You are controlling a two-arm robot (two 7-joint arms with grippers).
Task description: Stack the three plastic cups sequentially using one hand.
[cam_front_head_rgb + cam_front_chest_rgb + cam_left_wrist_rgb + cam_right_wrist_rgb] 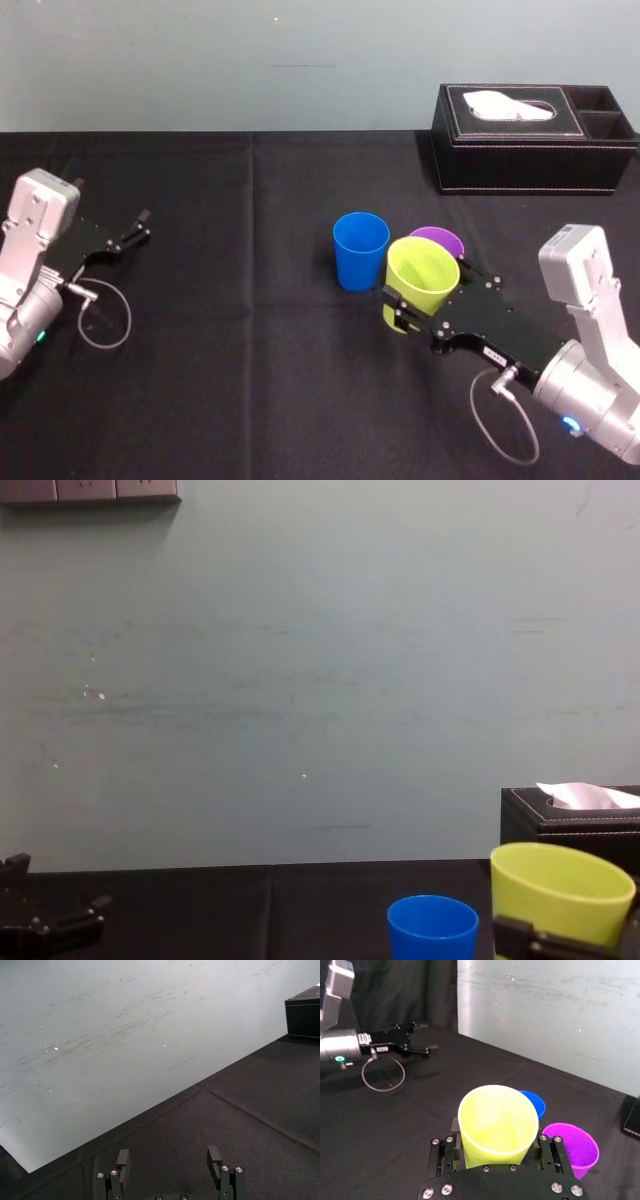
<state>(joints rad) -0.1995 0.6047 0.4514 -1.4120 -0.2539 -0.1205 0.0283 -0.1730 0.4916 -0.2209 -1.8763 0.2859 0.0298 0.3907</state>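
- The right gripper point(432, 293) is clamped on the yellow-green cup point(420, 270) — one black finger on each side of its wall, below the rim, as the right wrist view shows plainly.
- That cup is upright with its mouth open upward, just to the right of the blue cup point(360, 250) and slightly nearer the robot. Its base is hidden behind the fingers, but it is lifted clear of the cloth.
- In the chest view its rim stands higher than the blue cup's rim.
- The blue cup stands upright on the black tablecloth point(250, 400), untouched by either gripper.
- The purple cup point(438, 238) is upright too, right of the blue cup and partly hidden behind the yellow-green one; none of the three is nested in another.
- The right arm's grey-and-white wrist runs away from the blue cup toward the near right.
- The black tissue box point(530, 140) sits farther back and to the right of the blue cup, white tissue showing at its top.
- The left gripper point(135, 235) is well to the left of the blue cup — fingers spread, holding nothing.
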